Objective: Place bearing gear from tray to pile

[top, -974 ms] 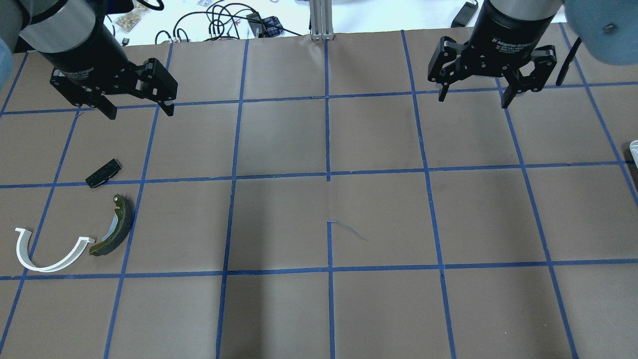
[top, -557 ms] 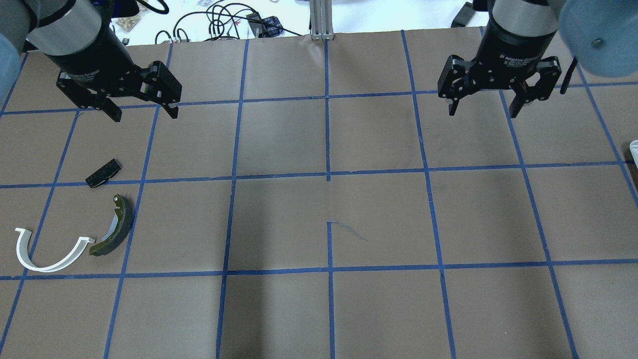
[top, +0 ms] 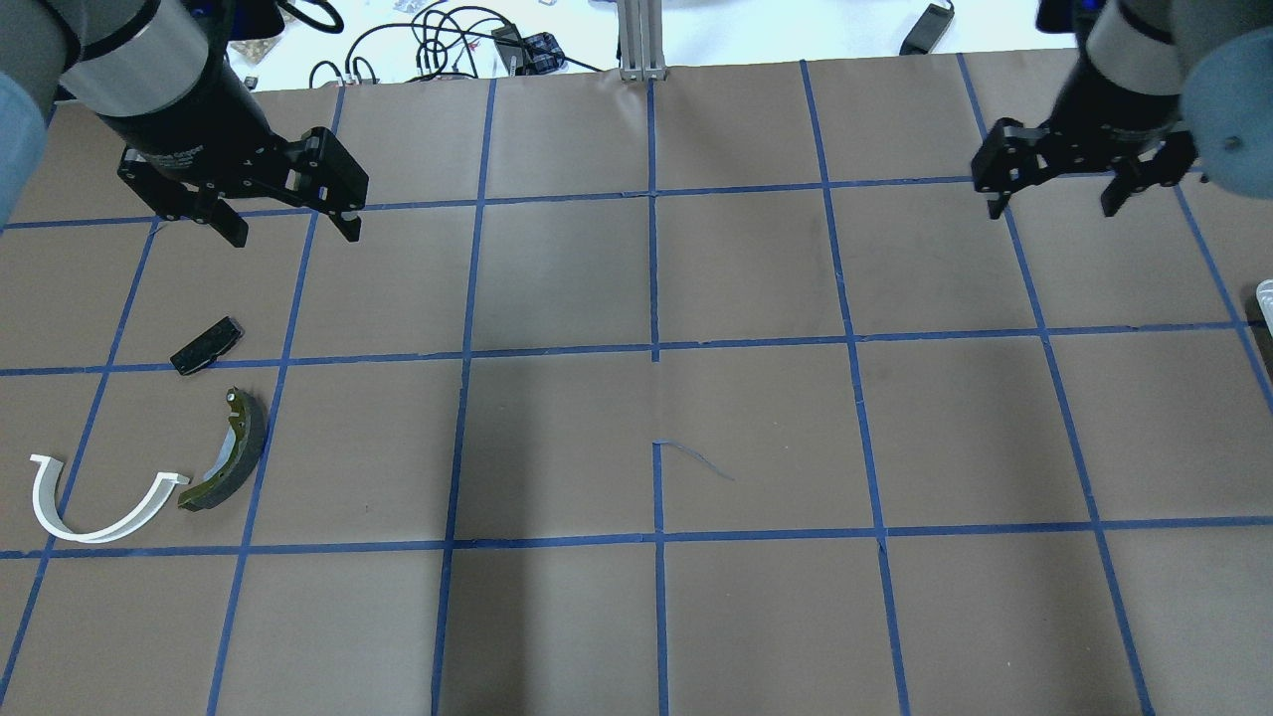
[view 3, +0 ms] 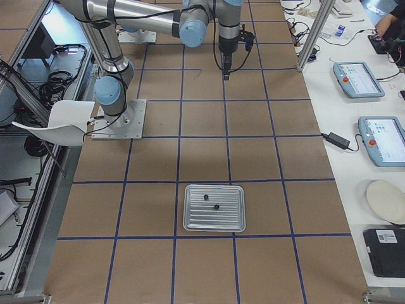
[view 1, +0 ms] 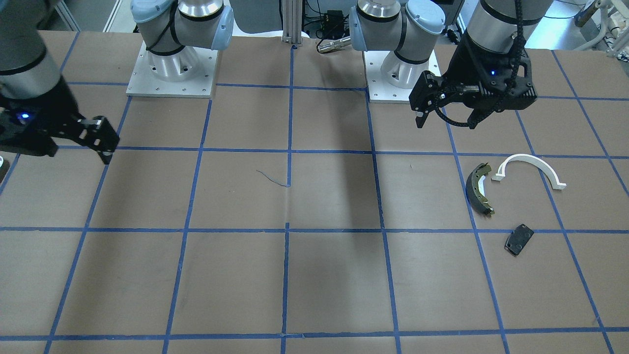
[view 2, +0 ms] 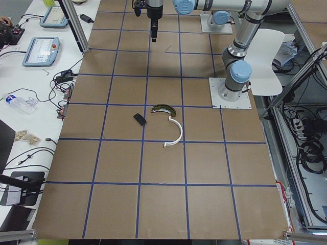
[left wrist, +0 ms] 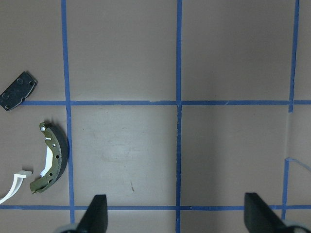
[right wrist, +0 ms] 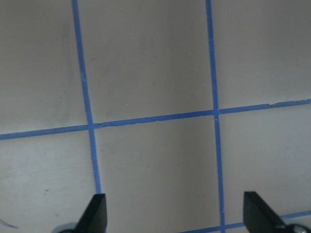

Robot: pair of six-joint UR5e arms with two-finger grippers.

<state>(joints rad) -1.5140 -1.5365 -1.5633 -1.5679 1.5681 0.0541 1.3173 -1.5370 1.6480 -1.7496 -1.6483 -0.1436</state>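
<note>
I find almost nothing legible from my station. In the overhead view, the left gripper carries a short line of small white lettering on its black body, too fine for me to make out. The screen of the touchscreen pendant shows coloured marks only, and I can read none of them.
</note>
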